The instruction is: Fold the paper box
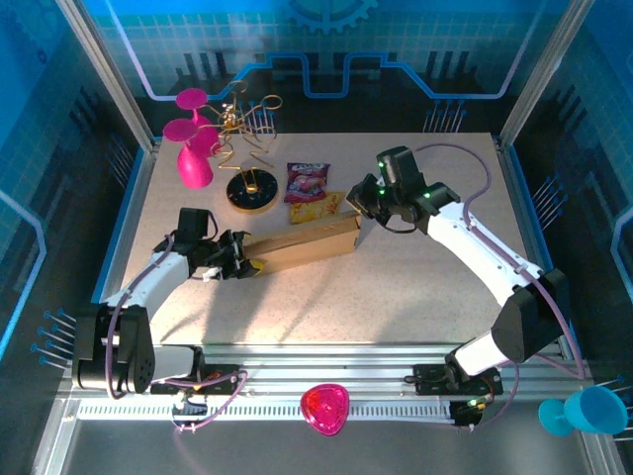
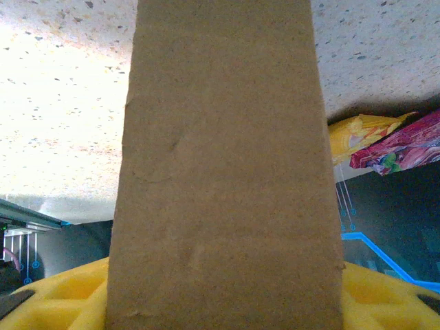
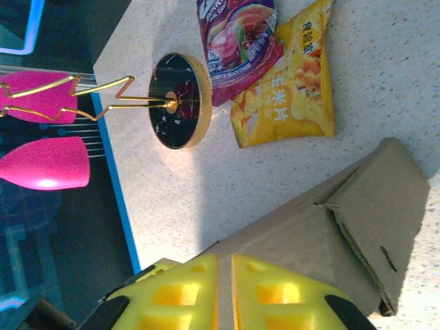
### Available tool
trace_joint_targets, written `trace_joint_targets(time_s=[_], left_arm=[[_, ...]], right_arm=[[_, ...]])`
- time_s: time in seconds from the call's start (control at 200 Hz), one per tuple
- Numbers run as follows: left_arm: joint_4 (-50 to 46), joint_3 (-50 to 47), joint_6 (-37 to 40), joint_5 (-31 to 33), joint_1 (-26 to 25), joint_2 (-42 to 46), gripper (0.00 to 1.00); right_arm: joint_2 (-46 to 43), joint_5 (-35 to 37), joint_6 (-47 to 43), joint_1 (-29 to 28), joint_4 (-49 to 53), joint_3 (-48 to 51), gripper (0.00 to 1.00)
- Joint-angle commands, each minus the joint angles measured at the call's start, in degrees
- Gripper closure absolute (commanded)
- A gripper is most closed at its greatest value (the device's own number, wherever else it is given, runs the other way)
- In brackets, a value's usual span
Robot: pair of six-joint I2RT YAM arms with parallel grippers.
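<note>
The paper box (image 1: 302,244) lies mid-table. It looks light and stiff, likely creasing along its scores, so best held by walls and flaps. The left gripper (image 1: 237,265), half-open, clamps its left end. The right gripper (image 3: 224,275), jaws nearly together, is at the right end; its hold is unclear.

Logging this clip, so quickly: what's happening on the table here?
Two arms work on a brown box lying on the table. The left tool is clamped on its left end. The right tool is at its right end, fingers nearly together over the cardboard; whether they pinch a flap is unclear. The box looks partly folded, one end flap open. Two snack packets lie just behind it.
</note>
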State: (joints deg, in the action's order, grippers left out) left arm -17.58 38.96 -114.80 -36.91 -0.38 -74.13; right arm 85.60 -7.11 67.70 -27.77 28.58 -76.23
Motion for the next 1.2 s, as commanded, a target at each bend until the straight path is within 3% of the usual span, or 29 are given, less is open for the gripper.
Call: trace_joint_targets(time_s=[0.0, 0.15, 0.745, 0.906, 1.016, 1.196], left_arm=[[-3.5, -1.3, -5.7, 8.1, 0.3, -1.3, 0.93], [-3.4, -1.4, -5.5, 7.9, 0.2, -1.5, 0.93], [-2.6, -0.9, -5.9, 7.9, 0.2, -2.0, 0.93], [-2.1, -0.8, -5.9, 7.7, 0.3, -2.4, 0.93], [-1.7, -0.9, -6.2, 7.7, 0.2, -2.4, 0.93], [-0.9, -1.3, -6.6, 7.5, 0.2, -2.6, 0.94]], right_arm=[[-0.5, -3.0, 3.0, 1.8, -3.3, 4.3, 0.86], [1.4, -8.3, 5.7, 3.7, -8.6, 8.5, 0.86], [0.7, -8.4, 8.8, 3.4, -9.6, 14.2, 0.85], [2.7, -10.8, 14.7, 2.0, -12.0, 16.0, 0.85], [0.4, -4.4, 12.4, -0.7, -7.7, 12.7, 0.84], [-4.9, 9.8, 7.2, -10.4, -6.4, 7.5, 0.82]])
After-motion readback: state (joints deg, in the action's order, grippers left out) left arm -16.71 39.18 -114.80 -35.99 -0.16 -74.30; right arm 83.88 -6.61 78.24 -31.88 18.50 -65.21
